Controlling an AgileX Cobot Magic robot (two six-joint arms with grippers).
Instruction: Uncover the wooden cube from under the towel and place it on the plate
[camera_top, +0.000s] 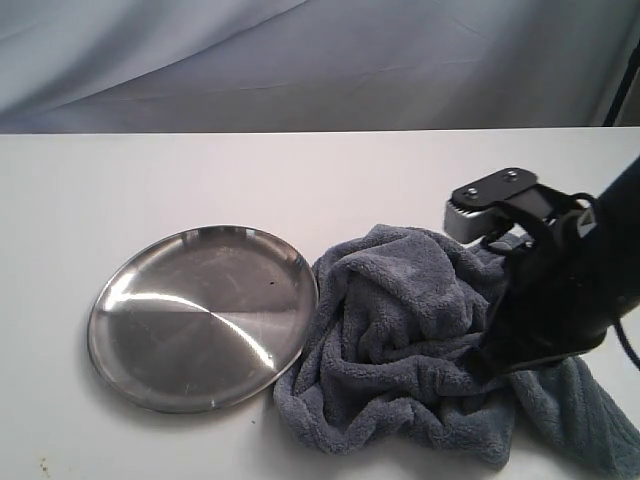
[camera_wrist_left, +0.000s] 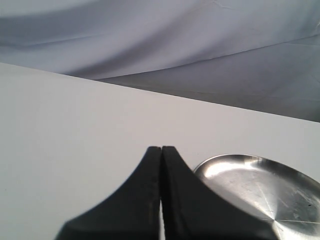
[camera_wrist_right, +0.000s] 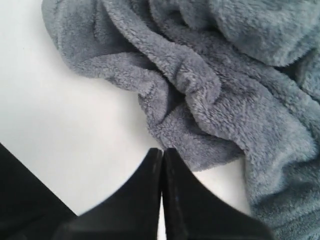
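The shiny steel plate lies bare at the left-centre of the table, and its edge shows in the left wrist view. Right beside it, touching its rim, the blue-grey towel lies crumpled in a heap. No wooden cube shows in any view. My right gripper is shut with nothing between its fingers; its tips hover over the towel's folds. The right arm reaches down over the towel's right side. My left gripper is shut and empty, short of the plate.
The white table stretches back to a grey-blue draped backdrop. The towel's far right part runs to the frame's lower right corner. The left arm does not appear in the exterior view.
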